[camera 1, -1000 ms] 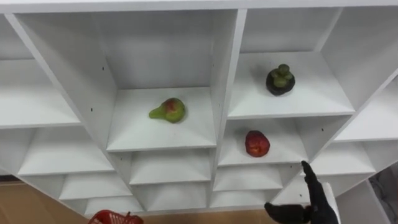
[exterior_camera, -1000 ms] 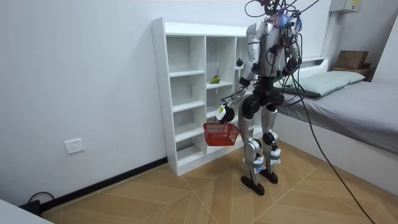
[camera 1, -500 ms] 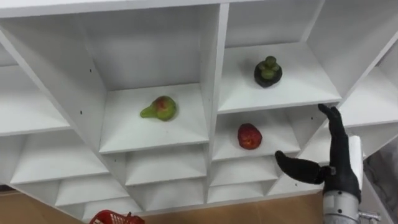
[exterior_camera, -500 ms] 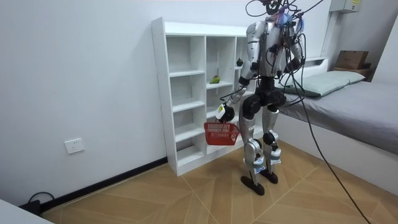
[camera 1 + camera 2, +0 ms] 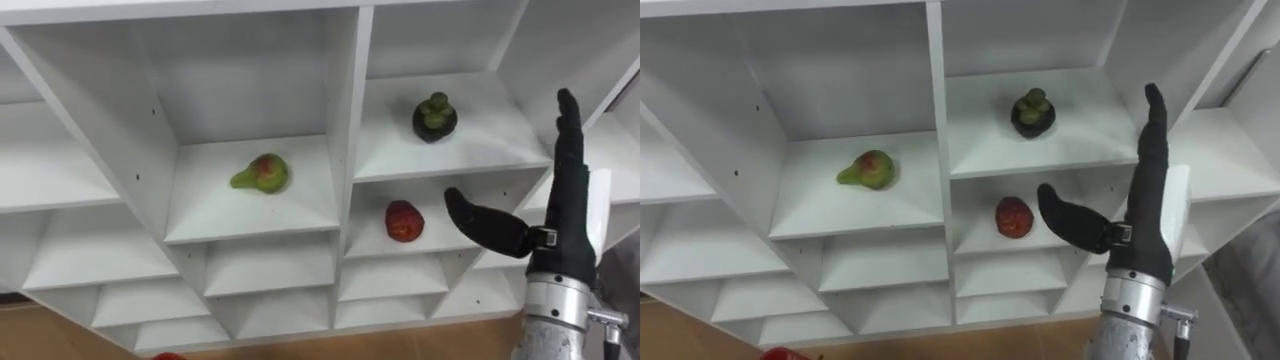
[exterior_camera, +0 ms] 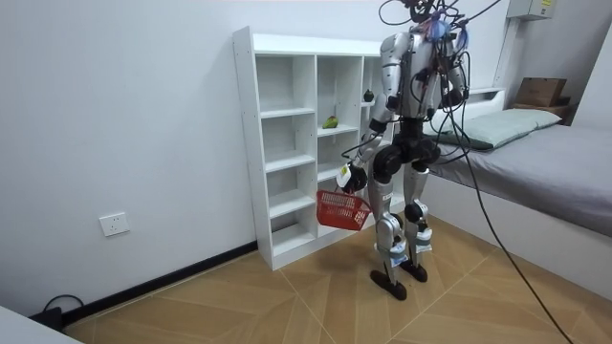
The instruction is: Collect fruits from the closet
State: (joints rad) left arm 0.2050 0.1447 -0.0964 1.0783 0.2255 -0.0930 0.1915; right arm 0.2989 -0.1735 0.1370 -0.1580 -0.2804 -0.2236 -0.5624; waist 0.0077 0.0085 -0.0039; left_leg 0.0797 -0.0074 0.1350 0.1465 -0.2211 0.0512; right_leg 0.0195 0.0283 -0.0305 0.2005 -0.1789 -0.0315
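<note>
A green-red pear [image 5: 262, 173] lies in a middle cubby of the white closet [image 5: 345, 120]. A dark mangosteen [image 5: 435, 117] sits on the shelf to its right. One shelf lower lies a red fruit [image 5: 403, 221]. My right hand [image 5: 560, 230] is raised in front of the right-hand cubbies, open, fingers straight up and thumb pointing at the red fruit, a short way off it. In the room view my left hand [image 6: 355, 178] hangs low by the closet, shut on the handle of a red basket [image 6: 341, 208].
I stand facing the closet [image 6: 287, 143] on a wooden floor. A bed [image 6: 535, 143] runs along the room view's right, to my right. The other cubbies hold nothing. A wall socket [image 6: 113, 225] sits low at the room view's left.
My right hand has risen from the lower right corner to the height of the red fruit's shelf, staying open. The basket has swung slightly in my left hand.
</note>
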